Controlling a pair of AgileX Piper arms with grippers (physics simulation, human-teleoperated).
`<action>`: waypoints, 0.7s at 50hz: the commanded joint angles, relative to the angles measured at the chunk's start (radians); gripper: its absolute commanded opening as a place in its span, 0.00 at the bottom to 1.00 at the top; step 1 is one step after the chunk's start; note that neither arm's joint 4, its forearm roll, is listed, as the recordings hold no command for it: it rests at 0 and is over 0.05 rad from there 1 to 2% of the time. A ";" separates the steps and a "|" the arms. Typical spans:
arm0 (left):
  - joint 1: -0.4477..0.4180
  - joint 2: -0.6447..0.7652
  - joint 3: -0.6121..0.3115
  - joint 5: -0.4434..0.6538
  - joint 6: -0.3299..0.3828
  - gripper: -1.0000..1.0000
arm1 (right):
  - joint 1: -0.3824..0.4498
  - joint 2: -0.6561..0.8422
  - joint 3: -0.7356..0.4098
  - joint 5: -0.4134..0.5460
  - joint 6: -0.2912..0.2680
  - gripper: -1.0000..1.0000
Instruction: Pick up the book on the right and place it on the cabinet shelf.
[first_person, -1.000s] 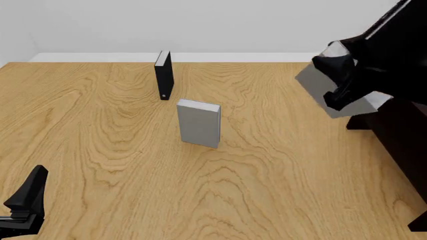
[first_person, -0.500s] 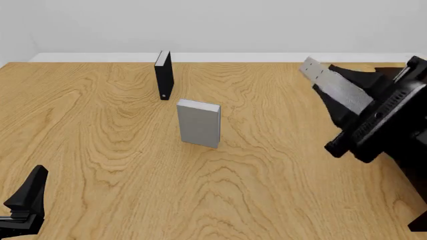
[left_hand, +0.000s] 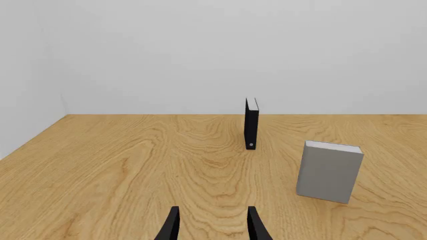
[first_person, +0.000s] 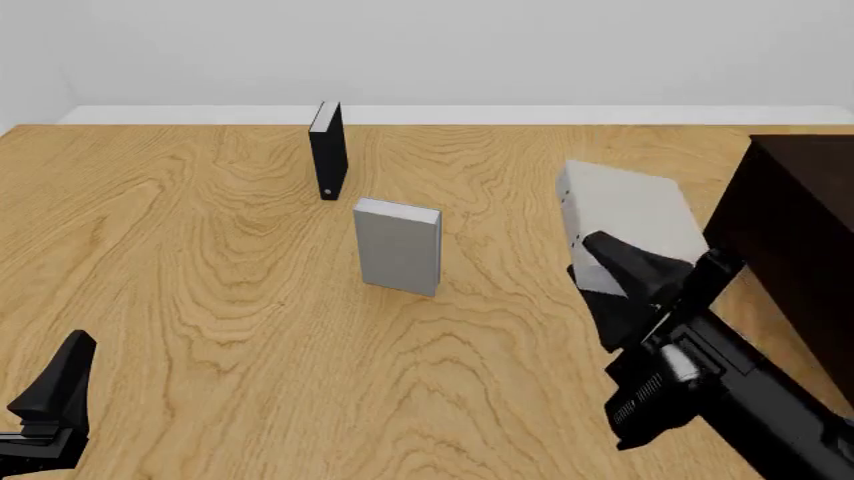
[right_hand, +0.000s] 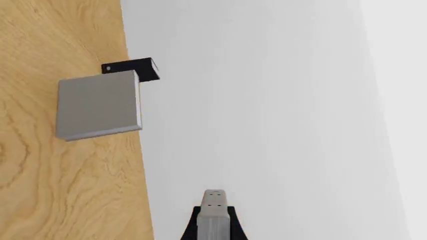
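My right gripper (first_person: 609, 262) is shut on the book (first_person: 627, 222), a plain light grey hardcover held above the table at right of centre. In the right wrist view its pale edge (right_hand: 213, 216) sits clamped between the black fingers. Just right of the held book stands the very dark cabinet (first_person: 790, 232); its shelf does not show from here. My left gripper (first_person: 54, 398) rests low at the near left corner, open, with nothing between its fingers (left_hand: 172, 227).
A second grey book (first_person: 398, 246) stands upright mid-table, also visible in both wrist views (left_hand: 329, 171) (right_hand: 100, 105). A black book (first_person: 328, 150) with a white dot on its spine stands behind it, near the back wall (left_hand: 251, 124).
The right arm has swung from high in front of the cabinet down to the near right. The book moved left and lower with it, now showing its cover. The left arm stayed still.
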 joint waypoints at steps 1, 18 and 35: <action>0.000 0.000 0.000 0.000 0.000 1.00 | -0.009 0.128 0.051 -0.214 -0.077 0.00; 0.000 0.000 0.000 0.000 0.000 1.00 | -0.099 0.123 0.023 -0.188 -0.063 0.00; 0.000 0.000 0.000 0.000 0.000 1.00 | -0.223 0.116 0.012 -0.107 0.025 0.00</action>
